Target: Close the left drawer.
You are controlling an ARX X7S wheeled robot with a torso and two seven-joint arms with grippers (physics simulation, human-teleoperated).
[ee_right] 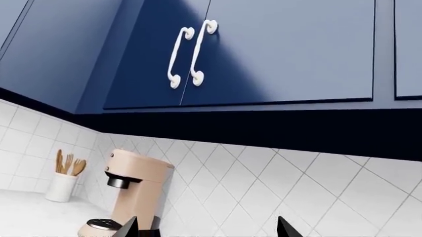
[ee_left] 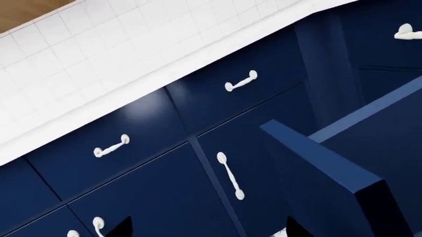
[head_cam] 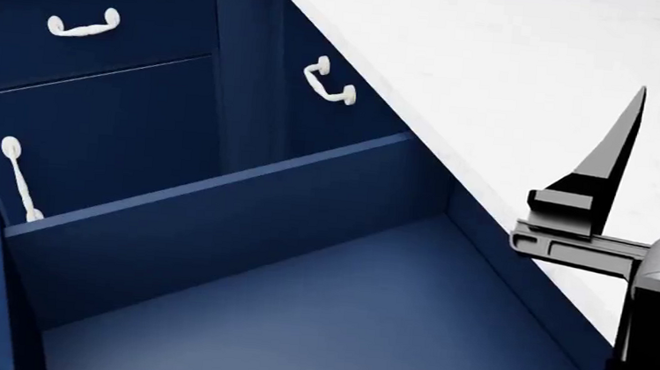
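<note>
We have the left drawer (head_cam: 297, 306) pulled far out under the front edge of the white counter (head_cam: 516, 67), its plain navy inside bare in the head view. The left wrist view shows its front panel jutting out past the closed drawer fronts and the cabinet doors with their long white handles (ee_left: 231, 175).

Our right gripper (head_cam: 593, 214) hangs above the counter just beside the drawer's side wall, raised and holding nothing; its camera looks up at the wall cupboards (ee_right: 264, 49), with a coffee machine (ee_right: 128, 195) and a pot of wooden utensils (ee_right: 63, 185) near the counter's back corner. Its two fingertips sit well apart at the picture's edge, so we judge it wide open. Of our left gripper (ee_left: 204, 229) only two dark fingertips show, spread apart with nothing between them.

We judge the closing push not yet begun. The risks we see:
- pushing on a side wall instead of the front panel could jam the drawer askew
- our right arm, so close to the counter edge, could catch on it
- the drawer front is only partly in view, so we could misjudge the contact
</note>
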